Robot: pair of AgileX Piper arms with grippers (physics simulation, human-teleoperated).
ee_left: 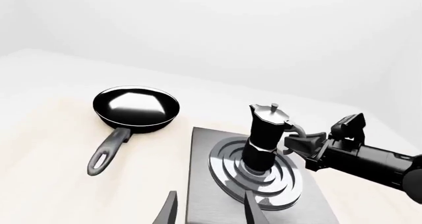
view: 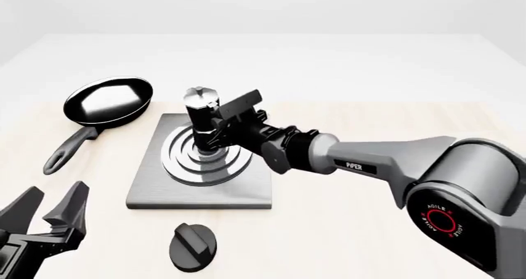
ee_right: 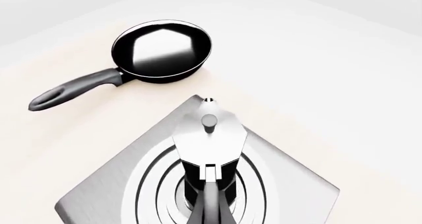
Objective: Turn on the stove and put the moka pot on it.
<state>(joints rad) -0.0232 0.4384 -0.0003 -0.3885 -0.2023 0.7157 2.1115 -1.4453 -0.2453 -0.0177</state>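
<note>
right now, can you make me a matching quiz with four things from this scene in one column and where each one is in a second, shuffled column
Things:
1. moka pot
2. frying pan
3. black knob
4. left gripper

Places:
a. on the table, off the stove's near edge
b. upright on the ring burner, its handle at the right gripper
c. near left corner, holding nothing
d. on the table, beyond the slab's far left corner

Pairs: 1-b, 2-d, 3-a, 4-c

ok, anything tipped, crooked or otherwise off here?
Nothing stands out. The moka pot stands upright on the stove burner rings, right hand at its handle. The frying pan sits flat beside the stove.
</note>
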